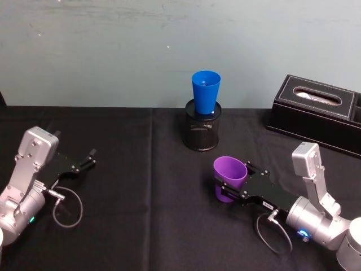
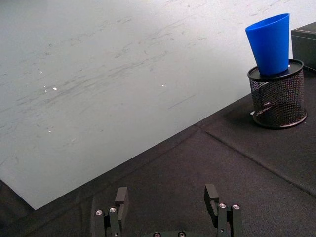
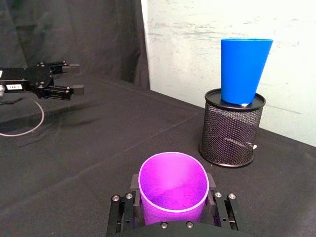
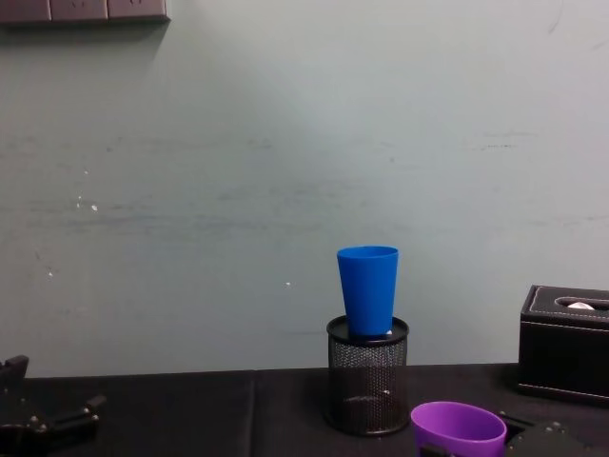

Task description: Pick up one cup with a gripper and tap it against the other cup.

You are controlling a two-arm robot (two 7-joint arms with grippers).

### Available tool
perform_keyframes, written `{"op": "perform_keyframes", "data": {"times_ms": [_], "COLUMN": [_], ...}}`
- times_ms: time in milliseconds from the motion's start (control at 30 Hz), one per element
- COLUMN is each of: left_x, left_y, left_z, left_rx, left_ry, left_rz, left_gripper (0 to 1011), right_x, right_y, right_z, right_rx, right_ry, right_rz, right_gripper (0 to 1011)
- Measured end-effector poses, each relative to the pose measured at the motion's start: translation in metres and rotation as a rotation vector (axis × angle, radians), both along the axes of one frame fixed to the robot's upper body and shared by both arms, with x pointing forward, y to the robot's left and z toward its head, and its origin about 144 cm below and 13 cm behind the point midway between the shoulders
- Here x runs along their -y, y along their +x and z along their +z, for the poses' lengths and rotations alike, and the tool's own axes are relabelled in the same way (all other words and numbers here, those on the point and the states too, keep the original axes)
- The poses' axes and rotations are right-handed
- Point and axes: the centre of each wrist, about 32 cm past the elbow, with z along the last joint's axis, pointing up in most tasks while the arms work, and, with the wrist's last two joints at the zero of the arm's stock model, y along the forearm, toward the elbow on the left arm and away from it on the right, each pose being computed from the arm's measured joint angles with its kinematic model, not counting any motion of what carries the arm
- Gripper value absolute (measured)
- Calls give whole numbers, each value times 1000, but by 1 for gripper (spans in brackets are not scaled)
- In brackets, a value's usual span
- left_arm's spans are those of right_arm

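A pale grey-green painted wall (image 1: 113,51), scuffed and flecked with small white marks, rises just behind the black wire-mesh cylindrical pen holder (image 1: 201,135). The holder stands on a counter (image 1: 141,197) draped in matte black cloth, with a crease running forward to its left. A black leather-look rectangular box (image 1: 316,116) sits to the holder's right near the wall, and a dark fabric drape (image 3: 74,34) hangs far to its left.

Pen holder (image 1: 201,134) and tissue box (image 1: 316,116) suggest office.
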Motion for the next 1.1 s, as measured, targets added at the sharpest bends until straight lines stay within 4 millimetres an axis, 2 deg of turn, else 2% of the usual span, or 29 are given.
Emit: {"op": "perform_keyframes", "data": {"times_ms": [1100], "left_x": [0], "left_y": [0], "left_z": [0], "left_rx": [0], "left_ry": [0], "left_rz": [0], "left_gripper": [1011], "right_x": [0], "right_y": [0], "right_z": [0], "right_rx": [0], "right_ry": [-1], "right_rz": [-2], "right_gripper": [733]}}
